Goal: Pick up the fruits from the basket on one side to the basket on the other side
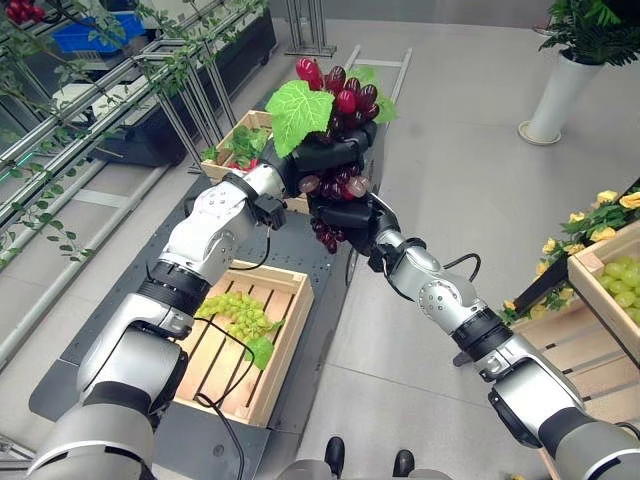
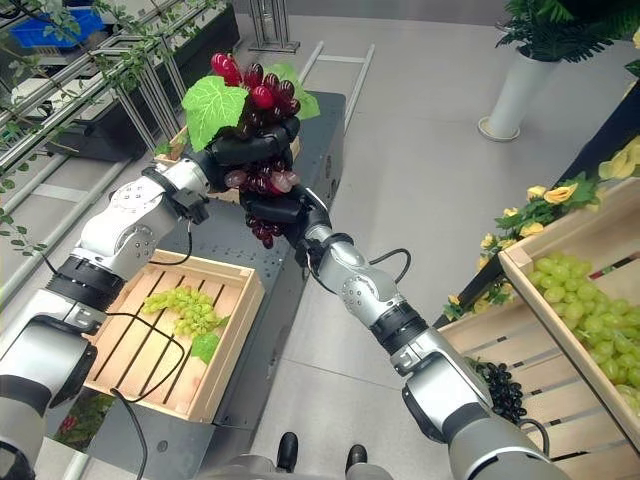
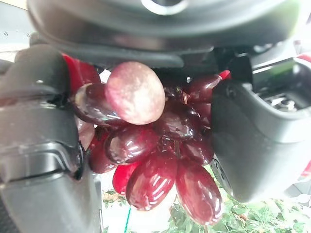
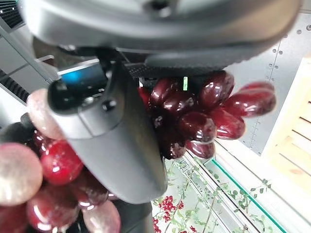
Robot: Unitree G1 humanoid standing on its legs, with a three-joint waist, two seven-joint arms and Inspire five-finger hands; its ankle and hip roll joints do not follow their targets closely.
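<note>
A bunch of red grapes [image 1: 340, 100] with a big green leaf [image 1: 297, 112] hangs in the air above the dark cart, held between both hands. My left hand [image 1: 335, 150] is curled round its upper part. My right hand [image 1: 358, 218] grips its lower part from below. In the left wrist view the grapes [image 3: 155, 145] sit between thumb and fingers [image 3: 257, 136]. The right wrist view has the thumb [image 4: 116, 141] lying across the grapes [image 4: 204, 116]. A wooden crate [image 1: 285, 345] at the lower left holds green grapes [image 1: 240, 315]. Another crate [image 2: 525, 275] at the right holds green grapes [image 2: 590, 320].
A third crate [image 1: 228, 135] with leafy greens stands further back on the dark cart [image 1: 330, 270]. Dark grapes [image 2: 500, 385] lie on the slatted shelf below the right crate. Yellow flowers [image 1: 600, 215] edge that shelf. A vine-covered metal rack [image 1: 100, 100] lines the left, a white planter [image 1: 555, 95] the back right.
</note>
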